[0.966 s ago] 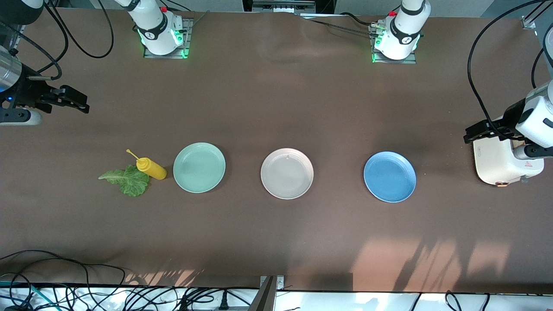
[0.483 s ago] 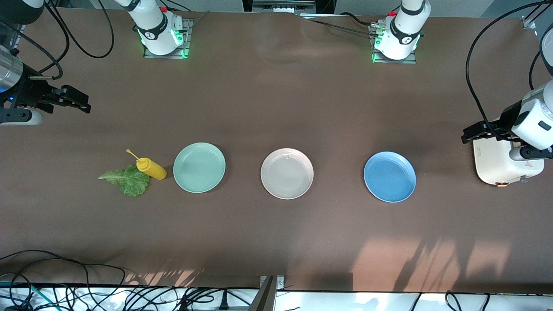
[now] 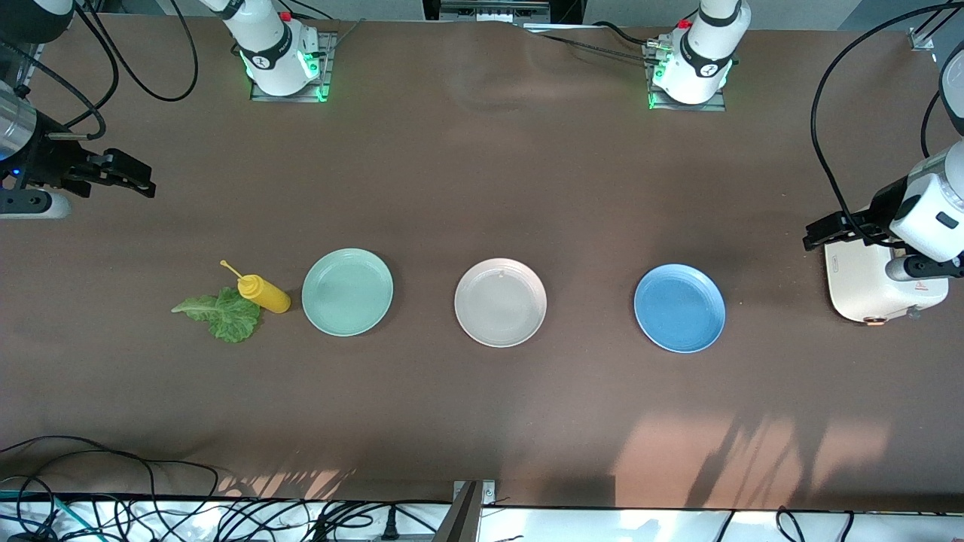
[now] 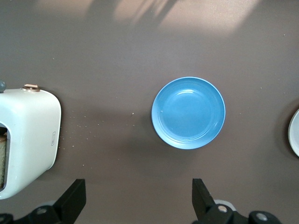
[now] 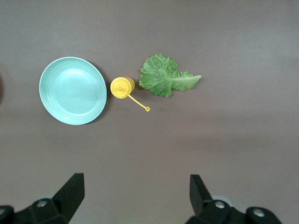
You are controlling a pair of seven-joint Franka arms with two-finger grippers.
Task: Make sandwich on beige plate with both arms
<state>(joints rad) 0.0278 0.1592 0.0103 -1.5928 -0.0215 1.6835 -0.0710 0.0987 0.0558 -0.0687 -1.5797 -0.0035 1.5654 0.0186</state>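
Note:
The beige plate point(image 3: 500, 302) lies bare in the middle of the table, between a mint green plate point(image 3: 347, 291) and a blue plate point(image 3: 679, 308). No sandwich is in view. A ruffled lettuce leaf point(image 3: 222, 314) point(image 5: 166, 79) lies flat at the right arm's end. My left gripper point(image 3: 817, 232) point(image 4: 138, 191) hangs open and holds nothing, over the edge of a white toaster point(image 3: 874, 290) point(image 4: 28, 140). A brown slice edge point(image 4: 3, 154) shows in the toaster's slot. My right gripper point(image 3: 139, 181) point(image 5: 135, 184) is open and holds nothing, over bare table at the right arm's end.
A yellow squeeze bottle point(image 3: 262, 293) point(image 5: 123, 87) stands between the lettuce and the mint green plate. Crumbs dot the brown table point(image 3: 482, 188) beside the toaster. Cables run along the table edge nearest the front camera.
The left gripper has barely moved from over the toaster. The right gripper has barely moved. Both stayed open.

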